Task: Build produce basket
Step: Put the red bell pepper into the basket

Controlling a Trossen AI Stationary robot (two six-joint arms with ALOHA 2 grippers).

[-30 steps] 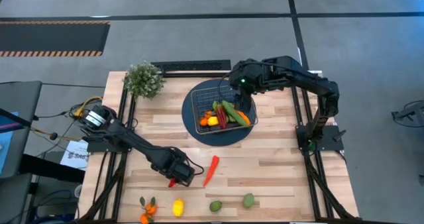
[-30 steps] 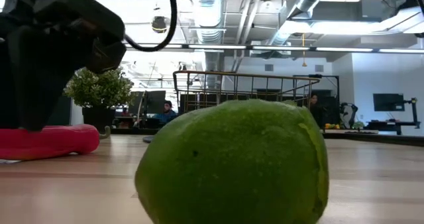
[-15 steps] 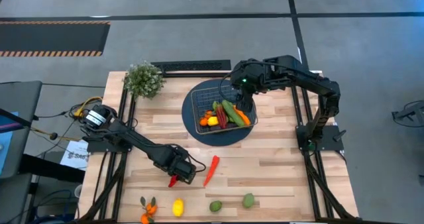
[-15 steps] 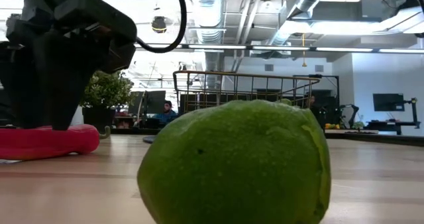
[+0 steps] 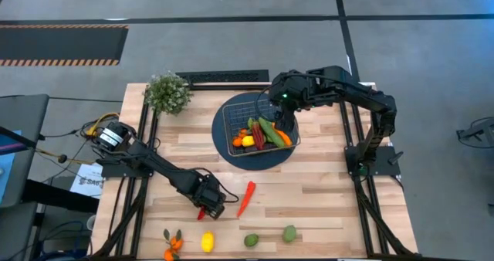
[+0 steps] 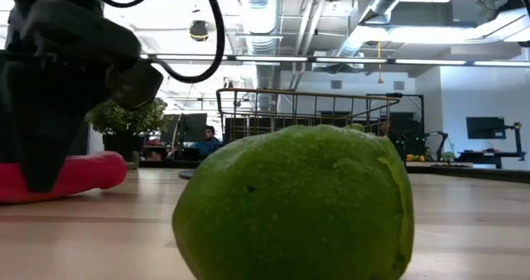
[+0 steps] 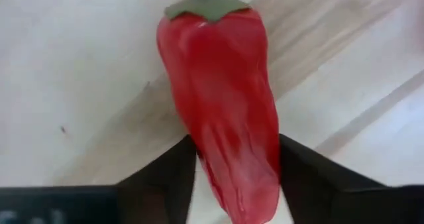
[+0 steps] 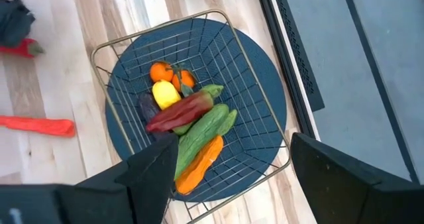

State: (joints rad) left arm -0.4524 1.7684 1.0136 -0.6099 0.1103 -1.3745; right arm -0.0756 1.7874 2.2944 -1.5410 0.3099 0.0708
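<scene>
The left claw [image 5: 207, 208] is sitting low over the pale wooden surface [image 5: 324, 184], near its front-left part; in the left wrist view its two dark fingers [image 7: 159, 177] are on either side of a glossy red pepper [image 7: 222, 111], which is tapering away from a green cap and stem; the claw is still closing on it, and in the low view the pepper [image 6: 79, 174] is lying level at the surface, though I cannot tell whether it is touching it; a second, longer red pepper [image 5: 245, 198] is lying tilted just beside that claw.

The wire-mesh basket [image 5: 231, 114] is sitting on a dark blue round disc [image 5: 270, 157] toward the back centre of the surface; it is square with rounded corners and shallow; inside it are lying two tangerines [image 8: 171, 73], a yellow lemon [image 8: 165, 93], a dark red pepper [image 8: 180, 111], a green cucumber [image 8: 202, 129], an orange pepper [image 8: 199, 163] and a purple eggplant [image 8: 148, 107], all bunched together.

The right claw [image 5: 284, 116] is hanging above the basket's right edge with its fingers [image 8: 344, 184] spread apart and holding nothing.

Along the front edge are lying a tangerine cluster [image 5: 171, 244], a loose lemon [image 5: 207, 241], and two green limes [image 5: 251, 240] and [image 5: 289, 232]; a bushy potted plant [image 5: 167, 93] is standing at the back-left corner.
</scene>
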